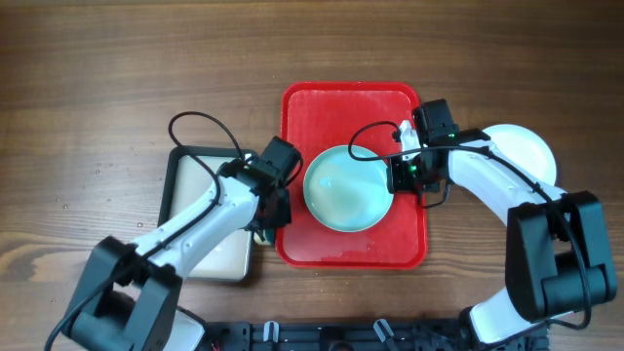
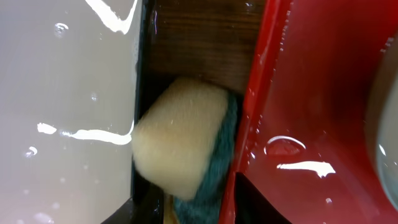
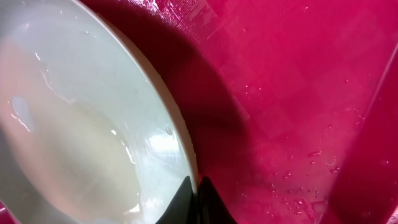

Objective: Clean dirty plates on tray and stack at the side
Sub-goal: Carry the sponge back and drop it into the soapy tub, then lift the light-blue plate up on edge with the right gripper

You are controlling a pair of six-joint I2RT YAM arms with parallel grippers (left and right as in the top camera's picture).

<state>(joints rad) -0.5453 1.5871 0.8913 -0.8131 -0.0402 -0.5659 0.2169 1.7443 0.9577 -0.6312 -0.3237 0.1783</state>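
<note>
A pale blue plate (image 1: 344,188) lies on the red tray (image 1: 307,107), wet, with no red smear that I can see. My right gripper (image 1: 398,175) is shut on its right rim, which shows between the fingertips in the right wrist view (image 3: 194,183). A white plate (image 1: 526,148) lies on the table right of the tray. My left gripper (image 1: 270,212) is closing on a yellow and teal sponge (image 2: 186,146), over the gap between the cream tray (image 2: 62,93) and the red tray (image 2: 323,93).
The dark-rimmed cream tray (image 1: 185,185) stands left of the red tray and is wet. The right arm reaches across the white plate. Bare wooden table lies behind both trays.
</note>
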